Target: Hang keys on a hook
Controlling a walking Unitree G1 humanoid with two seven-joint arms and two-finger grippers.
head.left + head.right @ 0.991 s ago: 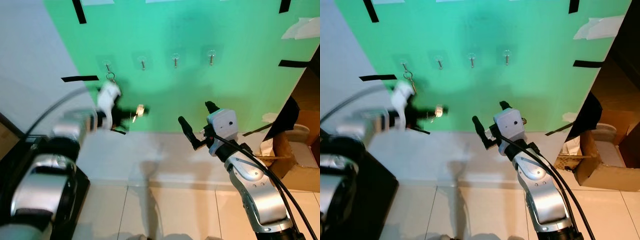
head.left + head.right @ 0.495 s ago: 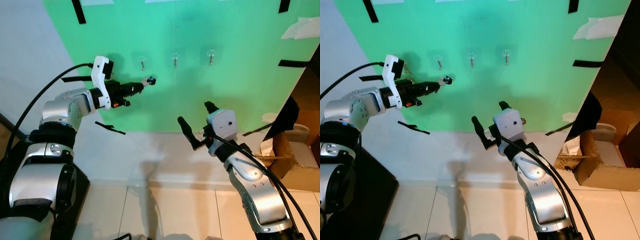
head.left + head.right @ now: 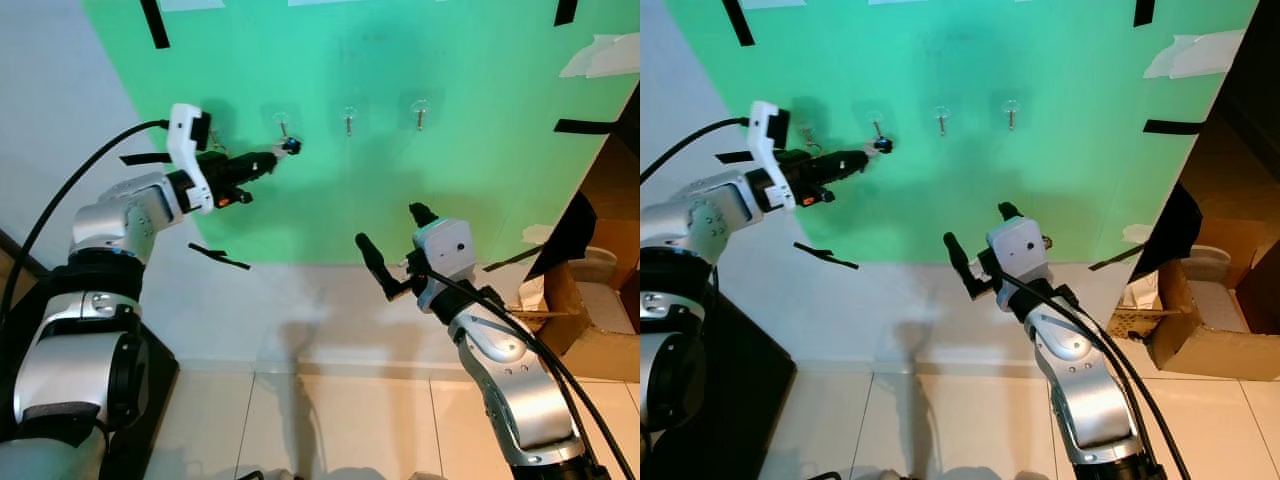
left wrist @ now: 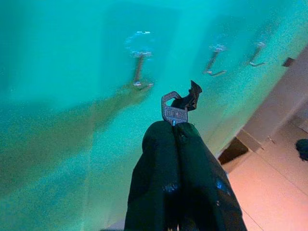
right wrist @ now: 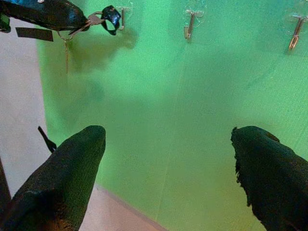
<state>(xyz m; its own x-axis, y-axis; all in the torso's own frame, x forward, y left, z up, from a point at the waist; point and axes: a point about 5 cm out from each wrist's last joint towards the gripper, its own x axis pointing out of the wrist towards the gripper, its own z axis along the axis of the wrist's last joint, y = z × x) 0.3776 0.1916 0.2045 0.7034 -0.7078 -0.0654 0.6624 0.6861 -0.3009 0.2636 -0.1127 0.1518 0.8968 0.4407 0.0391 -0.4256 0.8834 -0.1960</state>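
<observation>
A green board (image 3: pixel 450 200) is fixed to the wall, and a row of small hooks is mounted along its upper part. The left gripper (image 3: pixel 280 150) is raised toward that row, with its fingers (image 4: pixel 168 163) pressed together on the key (image 4: pixel 174 112). In the left wrist view the key is seen upright between the fingertips, its silver bow and a small black tag projecting beyond them. The key is held just beside the second hook (image 3: pixel 283 124), slightly below it; whether it touches the hook cannot be told. The first hook (image 3: pixel 806 131) is partly covered by the left wrist, and a thin metal piece is seen hanging at it in the right eye view. Two further hooks (image 3: pixel 349 120) and (image 3: pixel 421 111) stand bare farther along the row.

The right gripper (image 3: pixel 393 247) is held lower, well apart from the hooks, with its fingers (image 5: pixel 67 178) spread wide and nothing between them. Strips of black tape (image 3: pixel 155 22) are stuck around the board's edges. A cardboard box (image 3: pixel 585 320) is seen on the tiled floor (image 3: pixel 350 420) at the right.
</observation>
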